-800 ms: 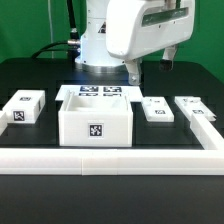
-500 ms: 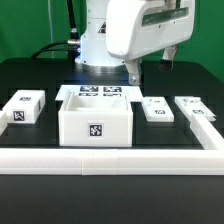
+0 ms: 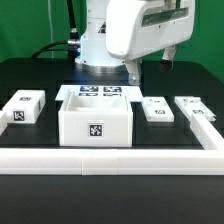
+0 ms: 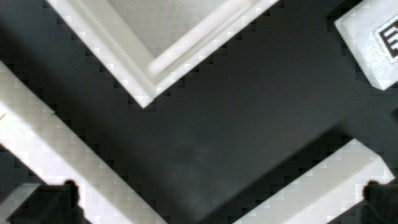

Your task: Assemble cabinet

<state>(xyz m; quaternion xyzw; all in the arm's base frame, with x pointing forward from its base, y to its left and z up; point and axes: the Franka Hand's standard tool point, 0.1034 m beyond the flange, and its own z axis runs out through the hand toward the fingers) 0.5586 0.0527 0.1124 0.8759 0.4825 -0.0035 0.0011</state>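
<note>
we see the gripper point(image 3: 150, 64) hanging high above the table point(image 3: 40, 70), in front of the parts. its jaws look spread wide with nothing between them, and the wrist view agrees: dark fingertips point(image 4: 54, 205) at the frame's edge and white frame rails and black table in the gap. the cabinet point(image 3: 95, 118) stands mid-table with its open side up, its back edge at the marker board point(image 3: 100, 92). it lies below the jaws and toward the exterior view's left. it is square-sided, so we find no long axis to line up with. two panels point(image 3: 155, 109) point(image 3: 197, 108) lie flat on the exterior view's right, apart from the cabinet, and seem to run away from the camera. we judge the white frame's corner sits closest under the jaws. a small block point(image 3: 24, 106) sits well apart on the other side.
</note>
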